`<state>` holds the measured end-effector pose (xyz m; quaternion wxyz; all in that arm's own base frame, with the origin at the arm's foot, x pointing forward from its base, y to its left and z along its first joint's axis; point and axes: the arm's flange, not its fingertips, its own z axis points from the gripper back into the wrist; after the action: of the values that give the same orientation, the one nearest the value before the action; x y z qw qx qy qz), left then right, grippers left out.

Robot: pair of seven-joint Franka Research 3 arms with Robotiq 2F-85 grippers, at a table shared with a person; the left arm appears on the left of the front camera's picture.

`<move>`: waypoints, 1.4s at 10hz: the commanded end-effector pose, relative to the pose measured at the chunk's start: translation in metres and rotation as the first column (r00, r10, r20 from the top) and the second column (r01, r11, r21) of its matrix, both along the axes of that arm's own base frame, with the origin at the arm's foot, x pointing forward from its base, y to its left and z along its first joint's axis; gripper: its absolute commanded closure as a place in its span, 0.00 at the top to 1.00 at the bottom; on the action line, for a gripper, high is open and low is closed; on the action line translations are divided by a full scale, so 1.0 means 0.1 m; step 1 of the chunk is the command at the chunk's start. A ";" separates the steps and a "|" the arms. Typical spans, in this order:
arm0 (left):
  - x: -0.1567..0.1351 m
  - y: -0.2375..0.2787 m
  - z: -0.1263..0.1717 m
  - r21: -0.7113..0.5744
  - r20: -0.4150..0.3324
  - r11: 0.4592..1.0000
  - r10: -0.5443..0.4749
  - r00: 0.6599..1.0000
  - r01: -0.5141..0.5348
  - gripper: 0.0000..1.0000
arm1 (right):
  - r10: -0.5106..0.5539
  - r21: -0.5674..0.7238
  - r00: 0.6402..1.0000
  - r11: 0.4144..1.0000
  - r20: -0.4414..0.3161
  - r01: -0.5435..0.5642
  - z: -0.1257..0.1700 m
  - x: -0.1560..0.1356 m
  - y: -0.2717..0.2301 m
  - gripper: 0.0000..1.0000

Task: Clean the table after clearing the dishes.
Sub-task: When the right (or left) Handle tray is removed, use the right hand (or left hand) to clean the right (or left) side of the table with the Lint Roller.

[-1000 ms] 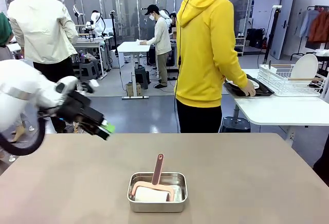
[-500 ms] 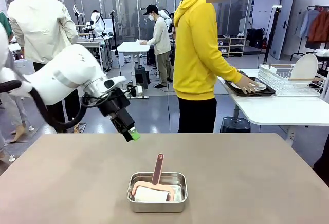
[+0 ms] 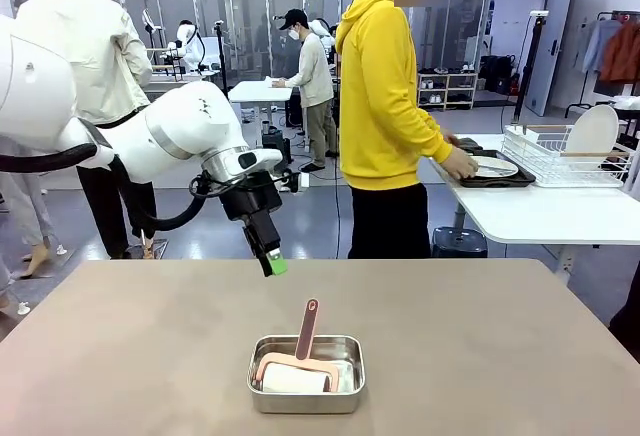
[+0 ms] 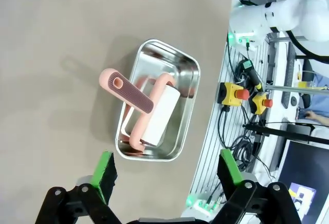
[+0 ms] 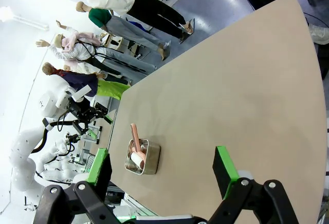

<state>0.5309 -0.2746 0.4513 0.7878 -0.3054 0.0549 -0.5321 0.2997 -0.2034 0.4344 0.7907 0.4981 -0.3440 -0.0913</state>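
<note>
Left hand (image 3: 274,262): green-padded fingers spread wide, empty, pointing down above far-left part of worktop. Has swung in from left edge toward centre; now just short of small rectangular steel tin (image 3: 300,401), apart from it. Tin holds pink-handled white roller (image 3: 306,328), handle leaning up.
Right hand (image 5: 161,171): spread, empty, high off right side.
Beyond: greyish-brown matte worktop (image 3: 480,346) carries no dishes; person in yellow hoodie (image 3: 385,96) handling round white plate (image 3: 497,166) on dark brown tray (image 3: 500,182) at far-right white side table.
Judgement: clearing done, reach for roller under way.
</note>
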 end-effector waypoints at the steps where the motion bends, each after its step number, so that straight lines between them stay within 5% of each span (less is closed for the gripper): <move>1: -0.06 0.12 0.01 -0.002 0.011 0.999 0.037 0.999 -0.037 1.00 | 0.014 -0.007 1.000 1.000 0.011 -0.014 0.01 -0.03 -0.01 1.00; 5: 0.04 0.10 0.02 0.000 0.003 1.000 0.018 1.000 -0.018 1.00 | 0.014 -0.007 1.000 1.000 0.011 -0.014 0.01 -0.03 -0.01 1.00; 9: 0.26 -0.26 -0.01 0.177 0.130 0.948 -0.290 0.948 0.265 1.00 | 0.014 -0.007 1.000 1.000 0.011 -0.014 0.01 -0.03 -0.01 1.00; 14: 0.59 -0.68 -0.35 0.174 -0.026 0.876 -0.453 0.891 0.451 1.00 | 0.014 -0.007 1.000 1.000 0.011 -0.014 0.01 -0.03 -0.01 1.00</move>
<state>0.5727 -0.3365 0.4111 0.6829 -0.2111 0.1412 -0.6850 0.2998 -0.2034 0.4344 0.7907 0.4981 -0.3439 -0.0913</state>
